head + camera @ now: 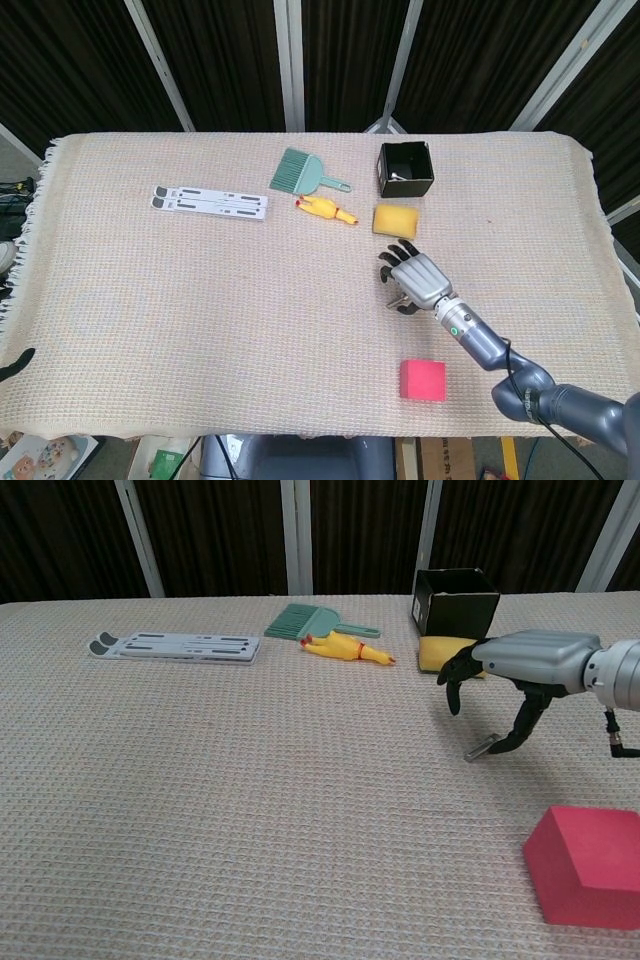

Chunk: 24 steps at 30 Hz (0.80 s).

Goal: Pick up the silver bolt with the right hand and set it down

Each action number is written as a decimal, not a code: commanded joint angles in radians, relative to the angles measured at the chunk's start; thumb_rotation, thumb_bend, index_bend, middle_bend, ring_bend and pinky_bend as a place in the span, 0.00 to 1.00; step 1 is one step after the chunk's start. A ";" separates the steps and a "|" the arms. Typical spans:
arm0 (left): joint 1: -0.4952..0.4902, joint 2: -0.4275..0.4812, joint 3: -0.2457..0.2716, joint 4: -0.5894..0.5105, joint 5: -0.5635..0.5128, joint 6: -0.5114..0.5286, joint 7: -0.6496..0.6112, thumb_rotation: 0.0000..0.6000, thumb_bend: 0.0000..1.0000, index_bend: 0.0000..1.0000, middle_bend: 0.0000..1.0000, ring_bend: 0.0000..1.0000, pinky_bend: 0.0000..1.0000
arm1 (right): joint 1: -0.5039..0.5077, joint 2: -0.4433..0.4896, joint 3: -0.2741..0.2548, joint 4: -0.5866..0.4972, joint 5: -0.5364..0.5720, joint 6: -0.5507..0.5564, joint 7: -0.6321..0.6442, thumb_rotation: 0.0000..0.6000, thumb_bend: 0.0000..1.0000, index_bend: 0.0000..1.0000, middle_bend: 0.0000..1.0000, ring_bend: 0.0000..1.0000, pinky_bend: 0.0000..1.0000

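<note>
The silver bolt (482,747) lies flat on the woven cloth, right of the table's middle. In the head view most of the bolt (395,299) shows beside my right hand (418,278). That hand (525,660) hovers palm-down just above it, fingers hanging down and apart. Its thumb reaches down to the bolt's right end, and nothing is lifted. A dark tip (15,362) at the lower left edge of the head view looks like part of my left hand; its pose does not show.
A yellow sponge (445,653) and a black open box (456,600) stand just behind the right hand. A red block (590,878) sits in front of it. A rubber chicken (325,209), green brush (300,172) and flat grey stand (210,202) lie further left.
</note>
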 commanded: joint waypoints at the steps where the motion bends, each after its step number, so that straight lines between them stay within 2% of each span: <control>1: 0.000 -0.001 0.000 0.000 0.001 0.000 0.002 1.00 0.20 0.19 0.04 0.03 0.11 | -0.003 -0.010 -0.007 0.010 -0.011 0.011 0.012 1.00 0.18 0.44 0.20 0.11 0.01; 10: 0.002 -0.001 -0.001 0.000 0.000 0.004 0.003 1.00 0.20 0.19 0.04 0.03 0.11 | -0.006 -0.046 -0.024 0.054 -0.048 0.051 0.042 1.00 0.24 0.48 0.20 0.12 0.02; 24: 0.000 -0.006 -0.002 0.001 -0.001 0.004 0.017 1.00 0.20 0.19 0.04 0.03 0.11 | -0.014 -0.060 -0.049 0.100 -0.068 0.069 0.064 1.00 0.25 0.52 0.20 0.12 0.02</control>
